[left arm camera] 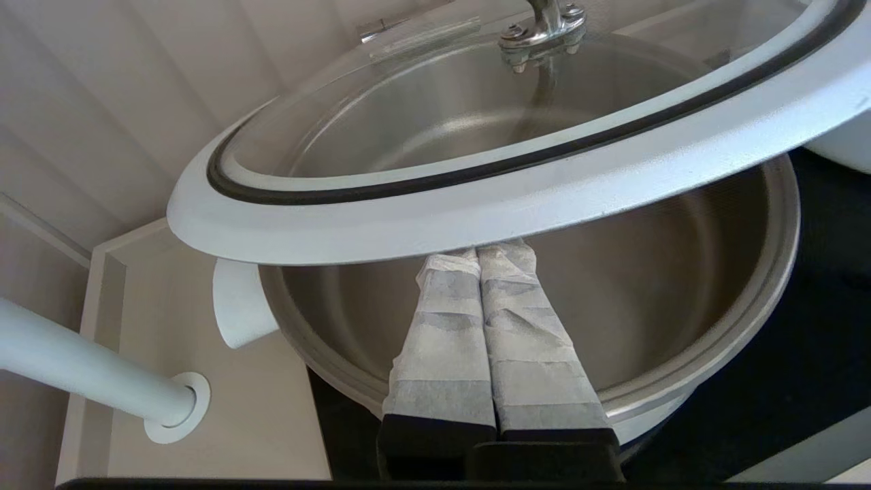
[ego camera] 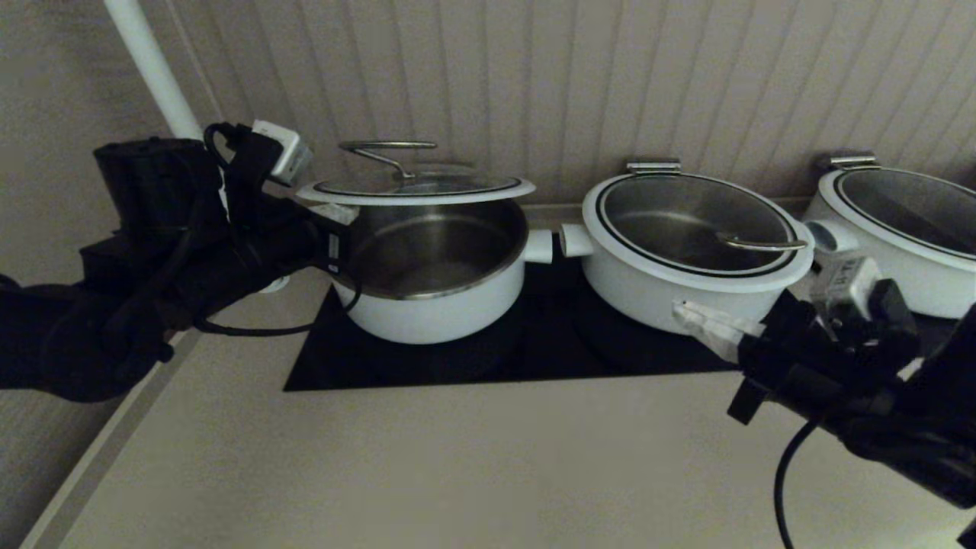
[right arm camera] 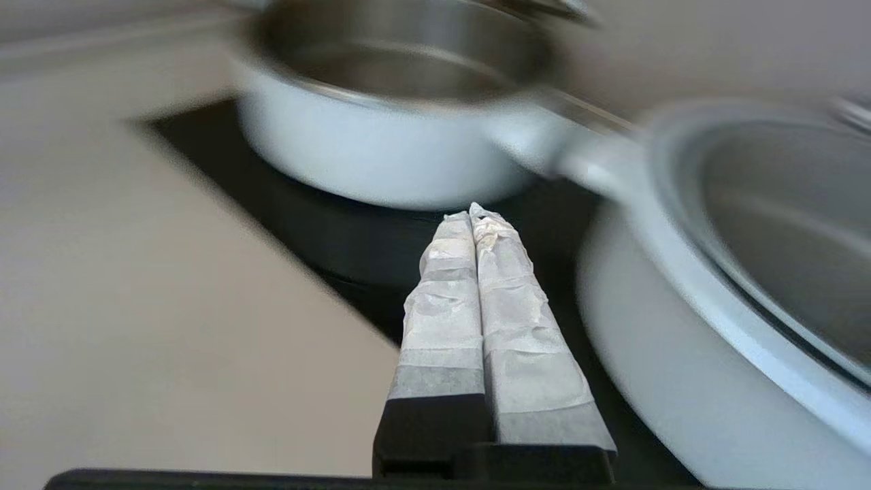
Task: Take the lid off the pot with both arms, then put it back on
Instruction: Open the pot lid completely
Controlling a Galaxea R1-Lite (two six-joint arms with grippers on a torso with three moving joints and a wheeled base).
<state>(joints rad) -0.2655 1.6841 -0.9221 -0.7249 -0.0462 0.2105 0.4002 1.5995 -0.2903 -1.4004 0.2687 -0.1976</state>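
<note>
**Lid raised above pot on left gripper**

Nearest, the right gripper (ego camera: 686,311) hung with its fingertips over the hob in front of the middle pot (ego camera: 686,252), well apart from the task's things. Its right wrist view showed both taped fingers (right arm camera: 442,306) pressed together with nothing between them, a detail the head view did not resolve.

Further back, the pot (ego camera: 435,263) stood upright on the black hob (ego camera: 534,343), its steel inside exposed. The left gripper (ego camera: 335,217) reached in from the pot's left side. The left wrist view showed its fingers (left arm camera: 524,327) closed side by side, their tips tucked under the white rim of the lid (left arm camera: 476,211) and extending over the pot's rim (left arm camera: 680,381). Whether they clamped the rim or only propped it could not be told.

In the head view, the lid (ego camera: 415,189) sat above the pot, tilted, its front edge raised. Its loop handle (ego camera: 385,152) pointed upward, its long axis running left to right.
</note>
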